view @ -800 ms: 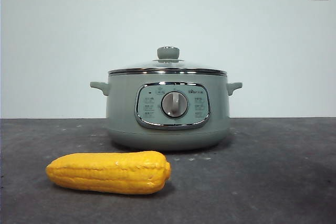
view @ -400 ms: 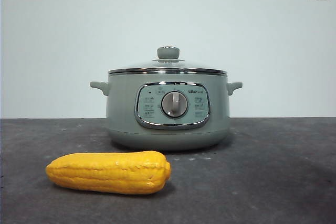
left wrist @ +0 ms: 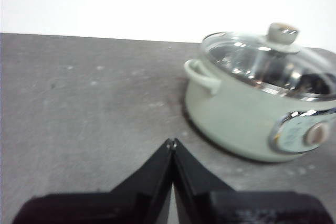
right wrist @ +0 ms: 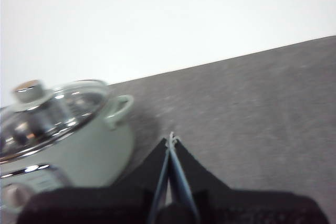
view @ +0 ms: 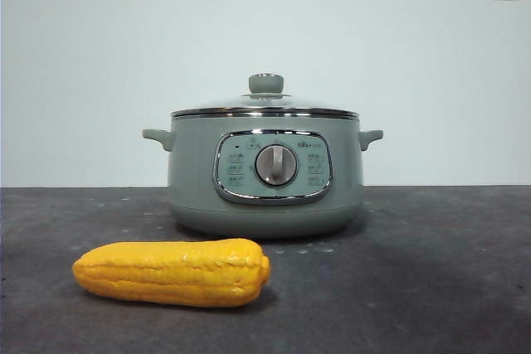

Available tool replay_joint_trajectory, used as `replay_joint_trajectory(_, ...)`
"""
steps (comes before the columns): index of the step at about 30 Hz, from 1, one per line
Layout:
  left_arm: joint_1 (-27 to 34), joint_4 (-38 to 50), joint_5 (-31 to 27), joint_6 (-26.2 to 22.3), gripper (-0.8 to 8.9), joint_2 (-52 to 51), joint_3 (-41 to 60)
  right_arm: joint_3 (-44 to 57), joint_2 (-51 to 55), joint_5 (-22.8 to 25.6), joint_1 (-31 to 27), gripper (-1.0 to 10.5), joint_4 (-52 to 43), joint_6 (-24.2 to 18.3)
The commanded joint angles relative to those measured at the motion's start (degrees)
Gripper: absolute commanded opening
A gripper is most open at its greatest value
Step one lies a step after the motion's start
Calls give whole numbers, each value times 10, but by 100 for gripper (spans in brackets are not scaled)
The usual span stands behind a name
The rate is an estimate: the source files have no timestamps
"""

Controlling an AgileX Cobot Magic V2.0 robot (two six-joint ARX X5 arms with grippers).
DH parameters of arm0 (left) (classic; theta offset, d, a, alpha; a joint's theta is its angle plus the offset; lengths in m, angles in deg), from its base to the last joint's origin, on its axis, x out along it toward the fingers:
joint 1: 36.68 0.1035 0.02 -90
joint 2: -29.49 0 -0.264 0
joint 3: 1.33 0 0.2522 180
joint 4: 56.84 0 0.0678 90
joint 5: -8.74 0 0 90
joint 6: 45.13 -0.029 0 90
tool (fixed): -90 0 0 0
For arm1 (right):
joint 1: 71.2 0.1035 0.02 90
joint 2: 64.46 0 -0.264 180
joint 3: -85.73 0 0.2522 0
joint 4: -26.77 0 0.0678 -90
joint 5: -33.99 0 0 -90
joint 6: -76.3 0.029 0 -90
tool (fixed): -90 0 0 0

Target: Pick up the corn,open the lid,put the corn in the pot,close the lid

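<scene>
Left end effector (left wrist: pixel 171 142) and right end effector (right wrist: pixel 171 139) pressed together — corn (view: pixel 172 272) near table (view: pixel 431 288) front edge.

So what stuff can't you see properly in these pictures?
- Inside of the pot: front view, its wall hides it; wrist views, glare on the lid hides it.
- Words on the control panel: too small, and blurred in the wrist views.
- The corn: absent from both wrist views.
- Both arms: outside the front view.
</scene>
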Motion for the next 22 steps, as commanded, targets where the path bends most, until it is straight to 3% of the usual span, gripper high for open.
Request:
replay_joint_trajectory(1,1,-14,19,4,-7,23,-45,-48,-38,-34,0,-12,24,3)
replay_joint_trajectory(8,1,-107,67,-18,-7,101,-179,-207,-159,-104,0,-12,150,-73)
replay_joint_trajectory(15,1,-194,120,-44,-7,159,-274,-345,-255,-131,0,-12,304,-163)
replay_joint_trajectory(22,1,-244,127,-57,-5,191,-317,-394,-293,-152,1,-11,336,-178)
